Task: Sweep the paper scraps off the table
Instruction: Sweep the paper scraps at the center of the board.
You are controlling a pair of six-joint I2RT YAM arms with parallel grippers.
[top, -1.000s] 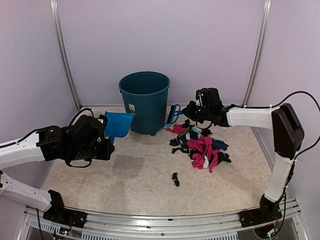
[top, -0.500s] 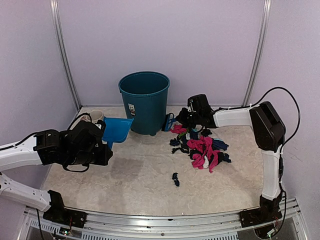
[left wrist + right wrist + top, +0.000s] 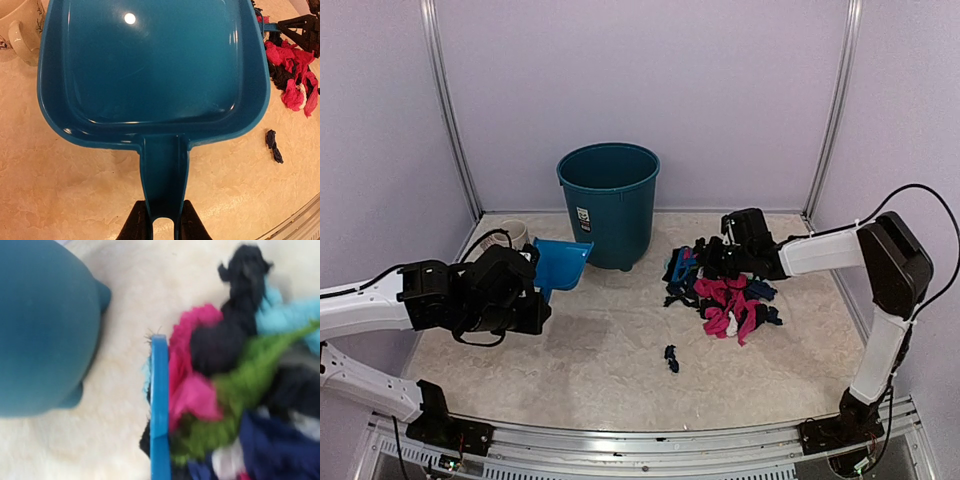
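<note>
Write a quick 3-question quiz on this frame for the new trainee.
1. True or false: the dustpan already has paper scraps in it.
2. The right gripper holds: A) the dustpan B) the brush C) nothing.
3. Which gripper holds the dustpan?

Key: 1 false, it is empty. 2 B. 3 the left gripper.
</note>
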